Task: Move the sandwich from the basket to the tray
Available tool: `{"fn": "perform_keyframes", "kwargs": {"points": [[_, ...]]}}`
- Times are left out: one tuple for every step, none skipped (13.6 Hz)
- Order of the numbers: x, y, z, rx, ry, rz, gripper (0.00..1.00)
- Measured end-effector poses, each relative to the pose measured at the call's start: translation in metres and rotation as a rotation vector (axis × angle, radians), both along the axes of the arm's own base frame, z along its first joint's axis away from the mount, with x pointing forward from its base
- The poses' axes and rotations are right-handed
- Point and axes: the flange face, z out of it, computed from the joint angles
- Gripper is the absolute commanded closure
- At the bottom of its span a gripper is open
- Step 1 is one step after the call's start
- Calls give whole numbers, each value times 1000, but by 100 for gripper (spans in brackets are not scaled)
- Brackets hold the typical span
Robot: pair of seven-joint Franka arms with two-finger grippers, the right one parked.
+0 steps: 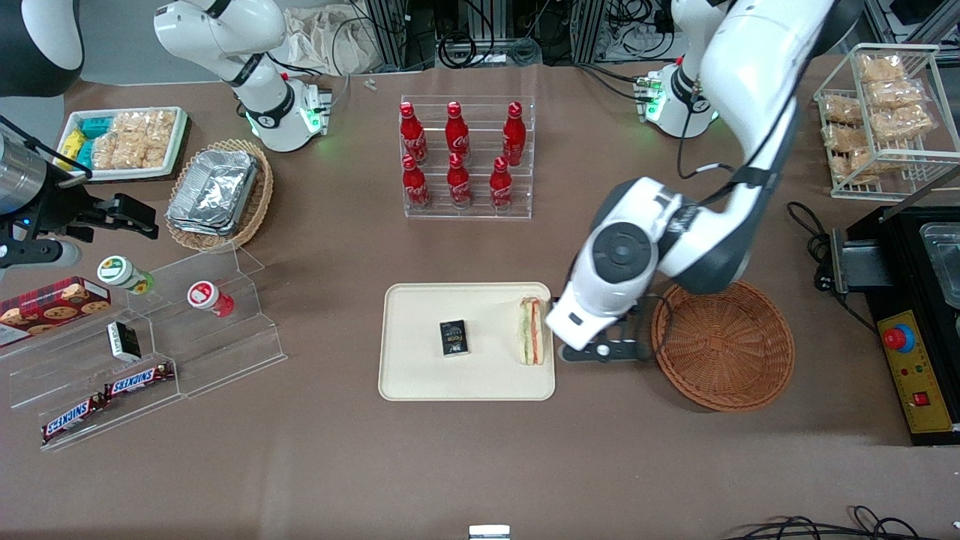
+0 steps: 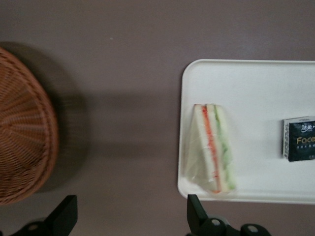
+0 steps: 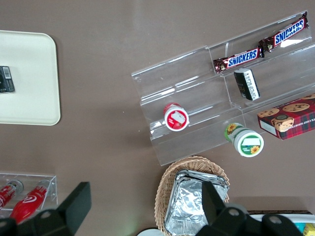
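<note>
Cream-beige and low-rimmed, the tray (image 1: pixel 420 375) now carries the sandwich (image 1: pixel 531 331), which lies flat on its side just inside the tray's short edge that faces the basket (image 1: pixel 724 345), about midway between the corner toward the front camera and the one toward the bottle rack. That spot looks like a matter of economy: it is the first stretch of tray met when coming over from the basket, so the wedge sits barely past the rim rather than at the middle. In the left wrist view the sandwich (image 2: pixel 212 147) shows its orange-red and green layers in clear wrap, close to the tray (image 2: pixel 256 83) rim but fully on it. The reddish-brown wicker basket (image 2: pixel 22 132) appears empty. The gripper (image 1: pixel 600 349) hangs over bare table between tray and basket, its two fingers (image 2: pixel 197 214) spread wide apart with nothing between them, so the sandwich rests free. A small black packet (image 1: pixel 453 337) lies near the tray's middle, well apart from the sandwich. Judging by this, the placing itself is done and only clearing the arm away seems left.
</note>
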Motion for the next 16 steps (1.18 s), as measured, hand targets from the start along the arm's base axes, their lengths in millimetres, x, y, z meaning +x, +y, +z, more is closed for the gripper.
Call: {"fn": "perform_keyframes", "kwargs": {"points": [[8,22,16,-2,0,0,0],[12,45,34,5,3,-3,0],[14,68,52,12,11,-13,0],[14,90,72,8,22,-28,0],[11,108,92,-9,29,-43,0],[6,124,112,-20,32,-51,0],[1,138,129,-15,36,-46,0],[-5,151,144,-9,38,-31,0],[-10,161,159,-12,36,-15,0],[-16,173,173,-22,35,-2,0],[-22,187,187,-33,37,3,0],[-29,200,198,-45,40,0,0],[-38,211,207,-50,42,-2,0],[-47,220,215,-49,38,0,0],[-58,224,221,-44,35,0,0],[-70,225,226,-38,33,0,0]]}}
